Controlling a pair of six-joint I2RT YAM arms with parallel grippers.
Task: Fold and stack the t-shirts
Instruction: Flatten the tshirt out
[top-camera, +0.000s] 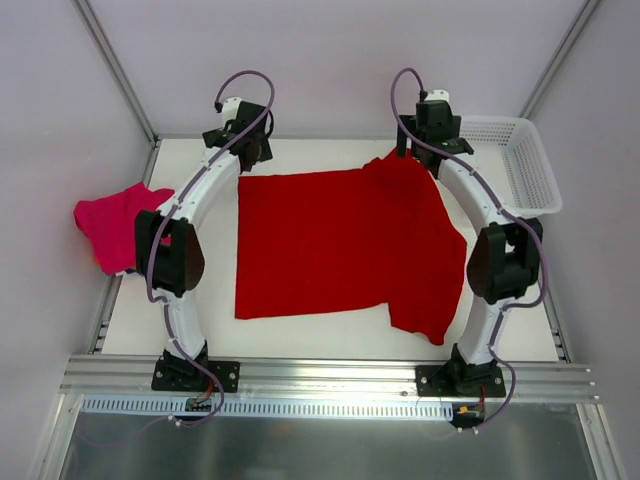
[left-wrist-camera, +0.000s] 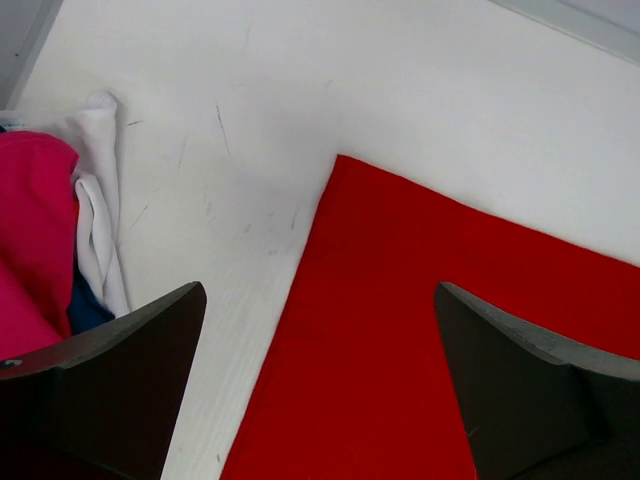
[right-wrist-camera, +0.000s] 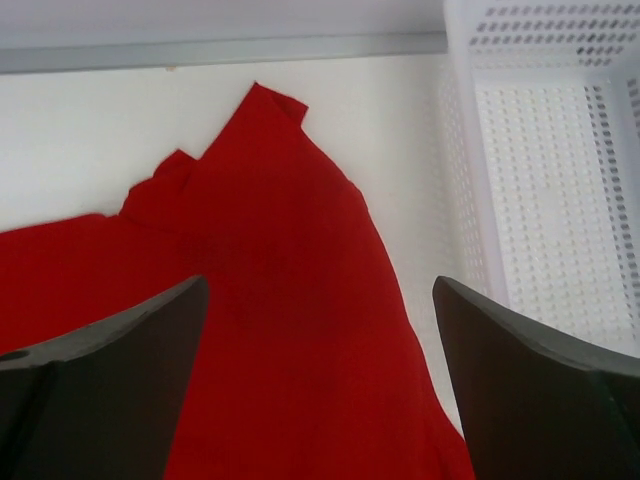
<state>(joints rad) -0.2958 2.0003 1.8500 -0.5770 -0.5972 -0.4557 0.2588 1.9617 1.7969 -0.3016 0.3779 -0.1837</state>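
Seen from above, a large red t-shirt (top-camera: 340, 245) is spread across the middle of a white table (top-camera: 330, 335). Its left edge lies straight and flat. Its right side is rumpled, with a ridge of cloth near the far right corner and a flap reaching toward the near edge.

The left hand (left-wrist-camera: 318, 292) is held over the shirt's left edge near the far corner, fingers wide apart, nothing between them. The right hand (right-wrist-camera: 320, 288) is poised over the bunched far right corner, likewise released and empty. A white mesh basket (top-camera: 520, 165) stands just beside it. A pink t-shirt (top-camera: 115, 225) is heaped with other cloth at the table's left edge, partly overhanging it.

Several risks can be judged from here. If the rumpled right side is folded before being smoothed, a crooked, lumpy fold is likely. If only one layer is pinched at the bunched corner, the cloth may be dragged askew. The basket could be knocked by the right hand, and the overhanging heap brushed off by the left arm.
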